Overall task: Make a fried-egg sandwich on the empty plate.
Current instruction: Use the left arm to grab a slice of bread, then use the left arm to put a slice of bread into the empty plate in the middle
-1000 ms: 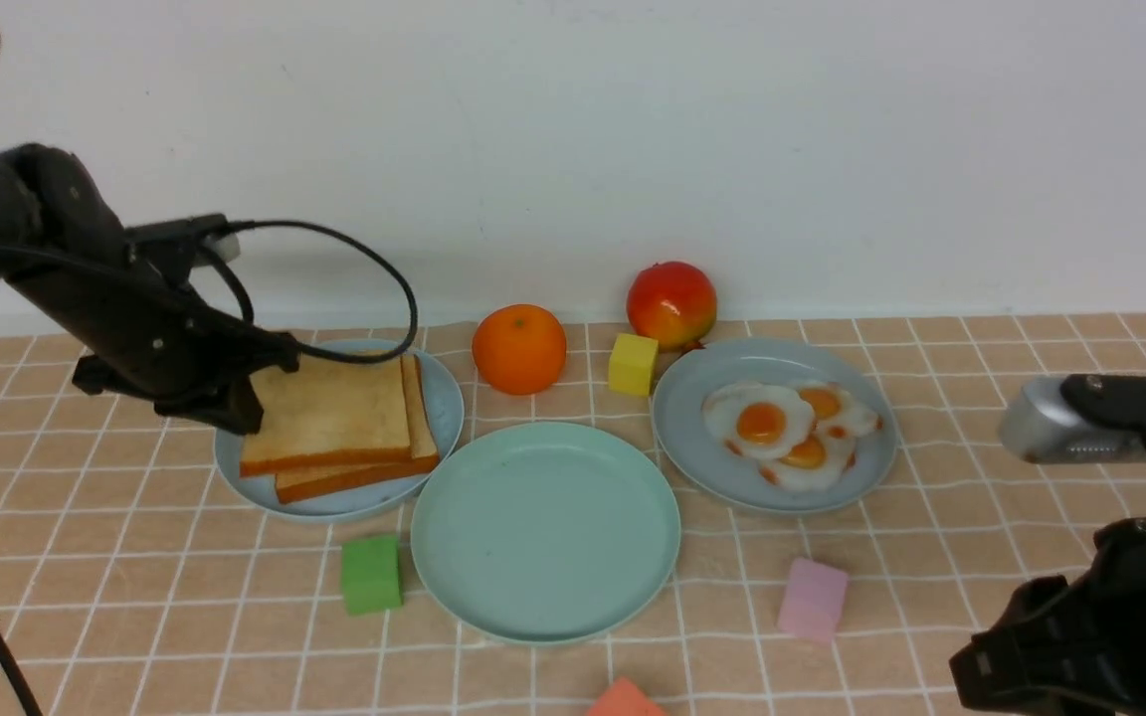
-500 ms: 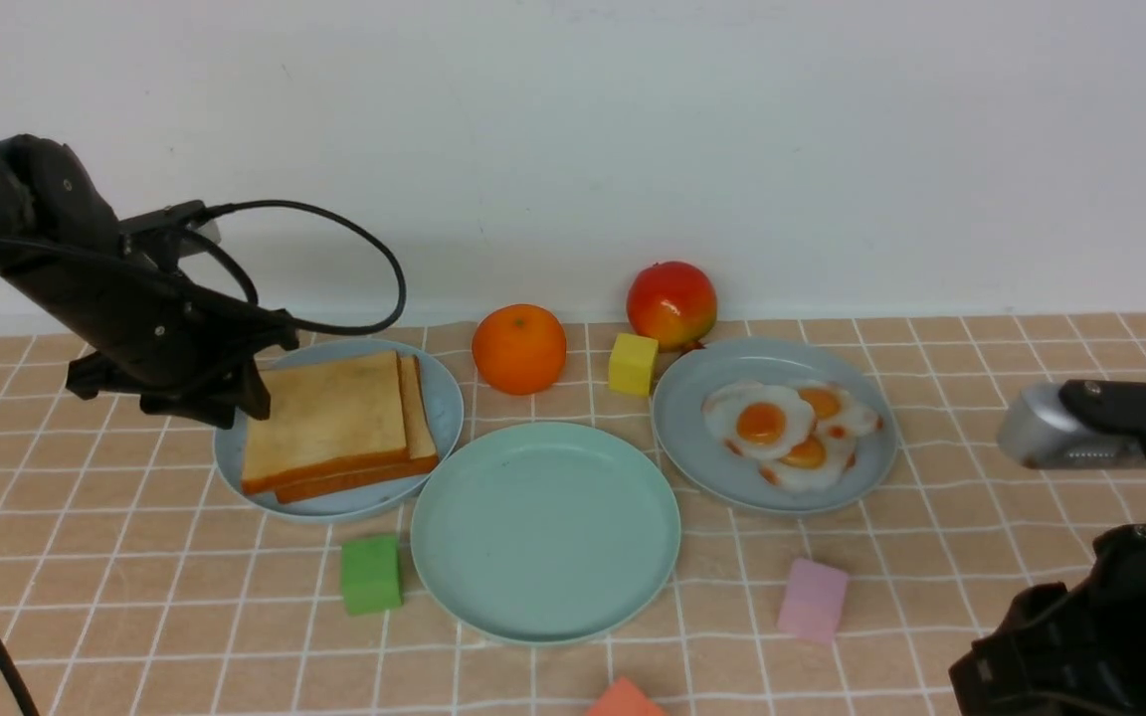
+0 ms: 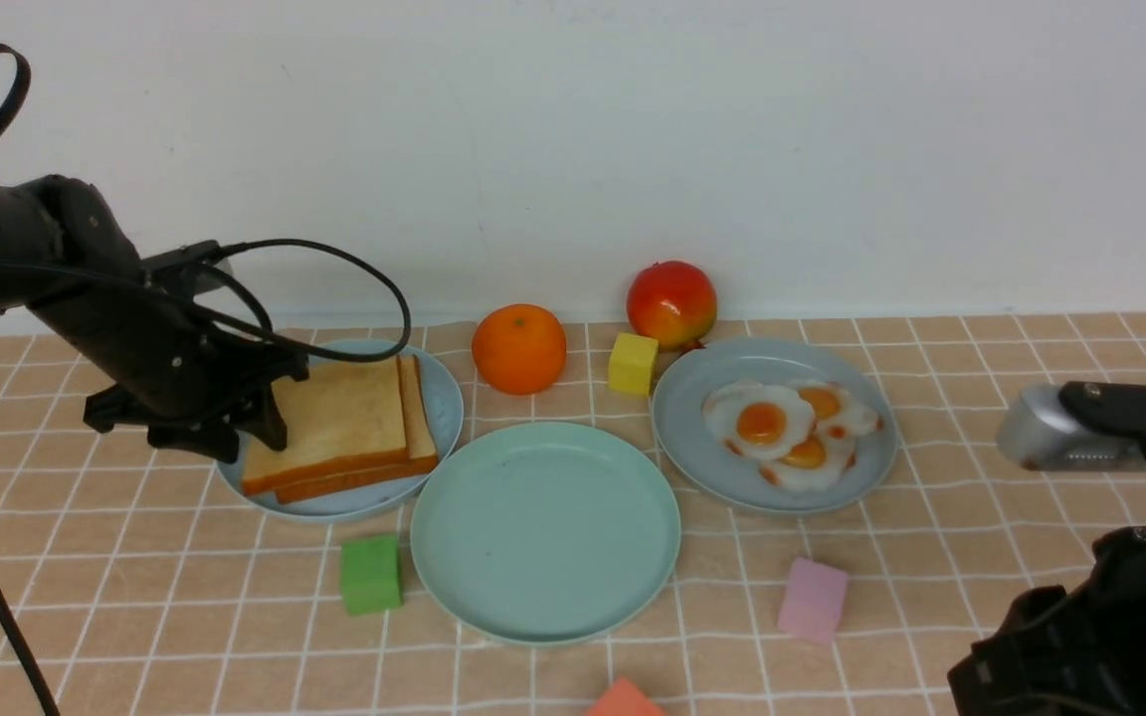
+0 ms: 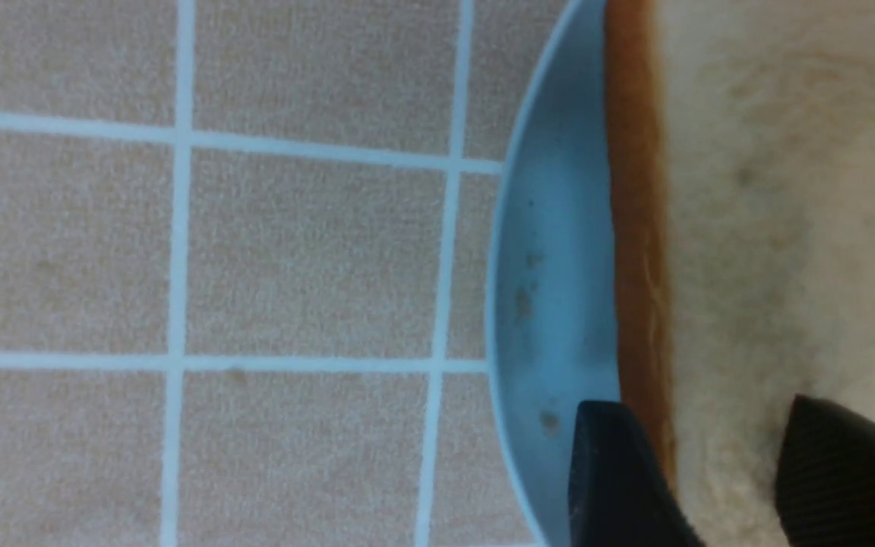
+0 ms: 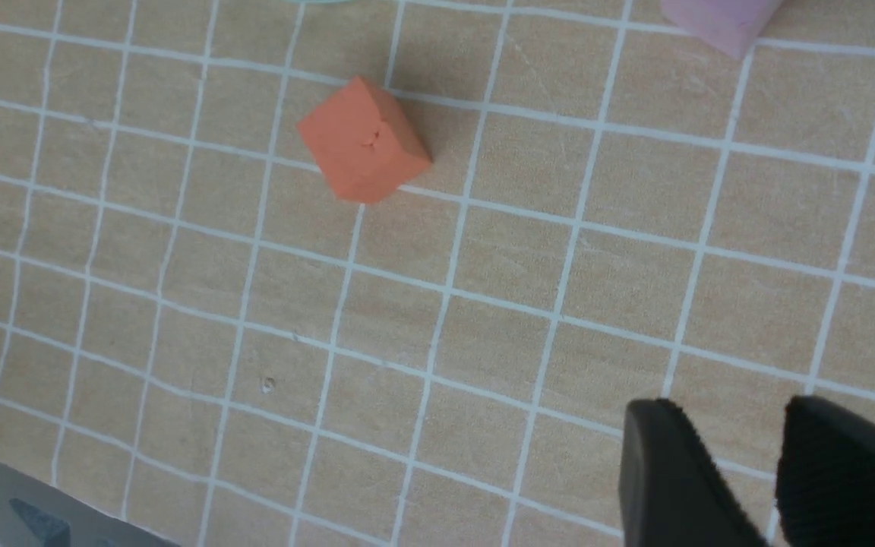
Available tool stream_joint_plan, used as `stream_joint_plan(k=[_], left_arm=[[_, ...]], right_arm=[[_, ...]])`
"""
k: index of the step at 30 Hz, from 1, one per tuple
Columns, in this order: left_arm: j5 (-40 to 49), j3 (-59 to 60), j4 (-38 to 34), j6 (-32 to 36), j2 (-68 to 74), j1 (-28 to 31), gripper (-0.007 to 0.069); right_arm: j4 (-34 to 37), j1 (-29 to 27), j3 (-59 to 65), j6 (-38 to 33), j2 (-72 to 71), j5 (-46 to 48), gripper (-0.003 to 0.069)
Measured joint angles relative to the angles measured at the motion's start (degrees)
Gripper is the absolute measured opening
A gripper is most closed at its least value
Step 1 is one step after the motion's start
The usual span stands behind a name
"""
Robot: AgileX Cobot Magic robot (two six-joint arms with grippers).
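Light: bright and even, falling softly from above onto the table [image 3: 931, 557].
Shadows: short and faint, tucked under the orange [image 3: 519, 348] and the mint-green plate [image 3: 543, 527]; a soft patch lay beside the orange cube [image 5: 361, 140].
Glare: hardly any, only a dull shine on the right arm's silver housing [image 3: 1036, 428].
Front view: crisp mid-frame, the wall [image 3: 633, 119] slightly greyer at the upper corners.
Left wrist view: soft, the toast [image 4: 787, 228] a pale blur.
Right wrist view: sharp, grid lines bowed near one edge.

It was a lab bench staged as a kitchen: tile-print cloth [image 3: 981, 477], bare white wall [image 3: 633, 129], plastic-looking orange [image 3: 519, 348] at twelve o'clock of the teal plate [image 3: 545, 532], green foam cube [image 3: 371, 574] at eight.
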Motion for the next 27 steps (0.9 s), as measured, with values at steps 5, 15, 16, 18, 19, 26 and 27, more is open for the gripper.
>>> stream_joint_plan(k=[5, 15, 16, 18, 19, 26, 27], left_arm=[[-0.4, 0.0, -1.0, 1.3, 0.2, 0.0, 0.0247], [-0.2, 0.0, -2.2, 4.7, 0.1, 0.0, -0.0004], [0.2, 0.0, -2.2, 4.8, -0.6, 0.0, -0.0006], [0.8, 0.1, -2.2, 4.9, -2.1, 0.0, -0.0006], [1.1, 0.1, -2.3, 4.9, -3.2, 0.0, -0.0006], [4.5, 0.1, -6.1, 6.7, -13.1, 0.0, -0.0010], [5.6, 0.1, -7.9, 7.5, -14.1, 0.0, -0.0010]], right_arm=[[0.6, 0.0, 0.0, 0.0, 0.0, 0.1, 0.0239], [0.8, 0.0, 0.0, 0.0, 0.0, 0.1, 0.0241], [0.8, 0.0, 0.0, 0.0, 0.0, 0.2, 0.0241], [0.8, 0.0, 0.0, 0.0, 0.0, 0.3, 0.0241], [0.8, 0.0, 0.0, 0.0, 0.0, 0.3, 0.0241], [0.9, 0.0, 0.0, 0.0, 0.0, -1.4, 0.0241], [0.9, 0.0, 0.0, 0.0, 0.0, -1.7, 0.0241]])
